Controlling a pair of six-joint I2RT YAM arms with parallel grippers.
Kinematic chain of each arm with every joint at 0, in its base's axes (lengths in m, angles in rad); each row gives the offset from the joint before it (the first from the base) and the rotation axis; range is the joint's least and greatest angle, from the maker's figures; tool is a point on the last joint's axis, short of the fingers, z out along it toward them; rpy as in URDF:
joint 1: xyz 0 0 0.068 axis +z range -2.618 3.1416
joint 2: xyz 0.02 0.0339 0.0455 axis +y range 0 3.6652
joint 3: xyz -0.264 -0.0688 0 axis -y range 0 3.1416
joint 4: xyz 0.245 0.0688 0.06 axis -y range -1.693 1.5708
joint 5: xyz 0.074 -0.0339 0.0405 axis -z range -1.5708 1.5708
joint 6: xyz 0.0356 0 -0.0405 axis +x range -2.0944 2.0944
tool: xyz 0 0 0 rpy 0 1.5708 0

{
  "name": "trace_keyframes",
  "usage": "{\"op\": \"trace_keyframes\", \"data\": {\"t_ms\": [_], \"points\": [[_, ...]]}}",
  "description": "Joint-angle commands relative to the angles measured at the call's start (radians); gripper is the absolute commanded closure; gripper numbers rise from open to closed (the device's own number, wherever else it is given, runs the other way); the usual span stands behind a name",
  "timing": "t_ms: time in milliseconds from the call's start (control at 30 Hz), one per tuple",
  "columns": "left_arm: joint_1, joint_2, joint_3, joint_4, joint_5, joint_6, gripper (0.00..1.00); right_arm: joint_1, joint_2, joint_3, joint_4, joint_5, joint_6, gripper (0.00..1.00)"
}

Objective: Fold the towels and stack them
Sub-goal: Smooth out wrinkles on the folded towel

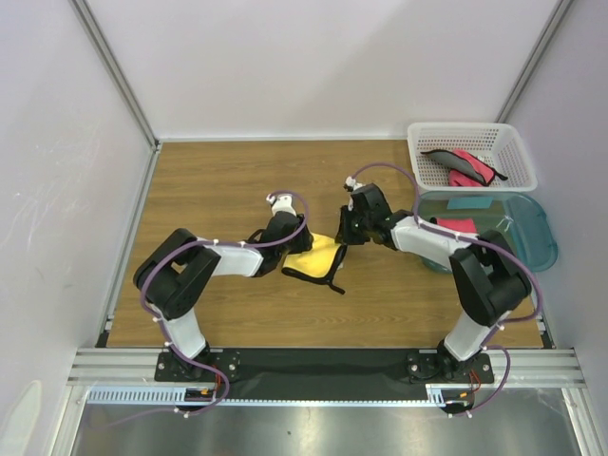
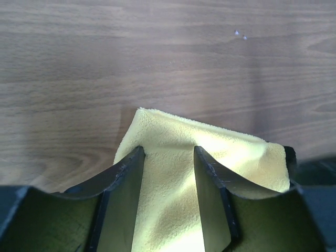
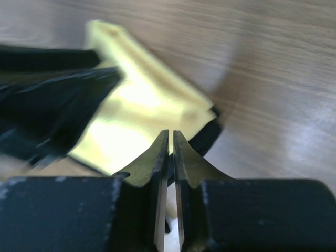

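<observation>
Yellow fleecy towel [image 2: 173, 157], black-edged, lies on grained wooden table [image 2: 105, 63].

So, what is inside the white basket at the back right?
A pink-red towel with black edging lies crumpled in the basket. It may be more than one towel; I cannot tell. Anything lying under it is covered.
</observation>
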Motion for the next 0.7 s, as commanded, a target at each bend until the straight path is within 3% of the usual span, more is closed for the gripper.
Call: {"op": "trace_keyframes", "data": {"t_ms": [0, 300, 667], "points": [[-0.003, 0.032, 0.022, -0.023, -0.071, -0.014, 0.51, 0.034, -0.091, 0.036, -0.044, -0.059, -0.025, 0.86], [-0.012, 0.052, -0.011, 0.017, -0.134, -0.129, 0.51, 0.1, -0.117, -0.056, -0.034, -0.051, 0.049, 0.66], [-0.019, 0.038, -0.065, 0.037, -0.174, -0.194, 0.51, 0.119, 0.024, -0.102, 0.04, -0.056, 0.092, 0.7]]}}
